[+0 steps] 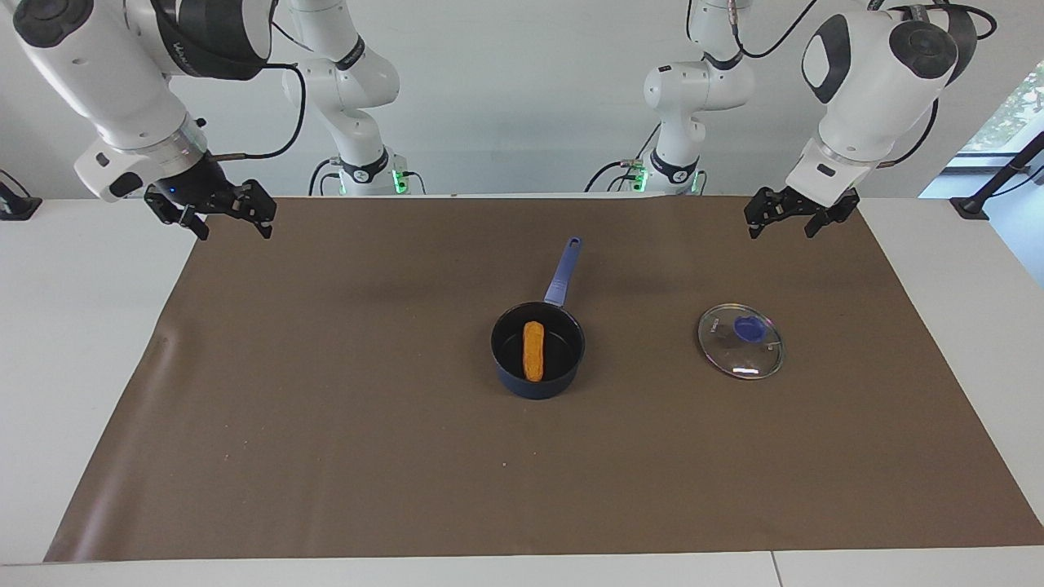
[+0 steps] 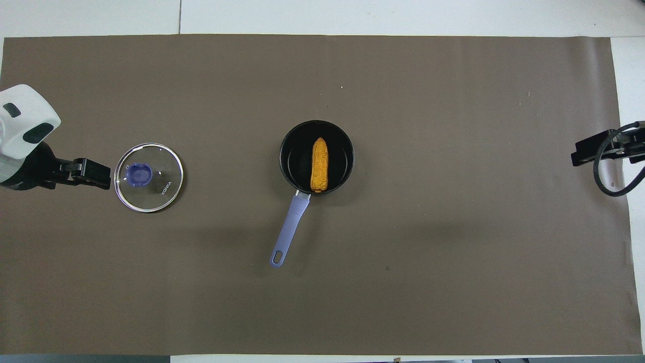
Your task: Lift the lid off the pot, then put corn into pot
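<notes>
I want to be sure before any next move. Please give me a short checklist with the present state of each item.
1. Lid off the pot, flat on the mat toward the left arm's end: ok.
2. Corn inside the pot: ok.
3. Pot upright, handle toward the robots: ok.
4. Left gripper raised, apart from the lid, holding nothing: ok.
5. Right gripper raised over the mat's edge, holding nothing: ok.
6. Jaws fully open: ok.

One marking can be read: the word "KONKA", printed in small pale letters on the glass of the lid (image 2: 148, 177), between its blue knob and the metal rim. The lid lies well below the left gripper (image 2: 90, 172). In the facing view the print is too small to read.
</notes>
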Available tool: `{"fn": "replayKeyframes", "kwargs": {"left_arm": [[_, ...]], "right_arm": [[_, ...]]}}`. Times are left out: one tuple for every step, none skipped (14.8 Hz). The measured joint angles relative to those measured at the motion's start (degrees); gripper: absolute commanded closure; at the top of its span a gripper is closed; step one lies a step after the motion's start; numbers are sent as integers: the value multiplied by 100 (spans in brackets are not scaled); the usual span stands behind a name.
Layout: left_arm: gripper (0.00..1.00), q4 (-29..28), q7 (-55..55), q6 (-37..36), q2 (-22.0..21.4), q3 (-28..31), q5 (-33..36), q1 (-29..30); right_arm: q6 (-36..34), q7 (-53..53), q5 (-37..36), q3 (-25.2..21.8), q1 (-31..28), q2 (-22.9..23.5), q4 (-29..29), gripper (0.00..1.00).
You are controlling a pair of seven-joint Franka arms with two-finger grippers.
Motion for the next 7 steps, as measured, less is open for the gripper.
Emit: {"fn": "replayKeyframes", "kwargs": {"left_arm": [[0, 72, 0, -39, 33, 31, -9, -24], [0, 211, -2, -128, 77, 35, -12, -28], [0, 378, -3, -253, 130, 35, -13, -30], [0, 525, -4, -334, 189, 33, -18, -33], [0, 577, -11, -341, 215, 32, -38, -34], [0, 597, -21, -340, 225, 32, -74, -34], [0, 605, -25, -339, 227, 32, -105, -34]], "right_arm": [[-9, -37, -14, 15, 0, -44, 0, 0], [-10, -52, -24, 33, -1, -81, 0, 0], [-21, -55, -41, 65, -17, -107, 0, 0], [-62, -59, -50, 149, -93, -111, -1, 0], [-93, -61, -51, 249, -185, -110, -5, 0], [-103, -61, -53, 321, -247, -111, -6, 0], [-105, -61, -55, 350, -270, -112, -6, 0]]}}
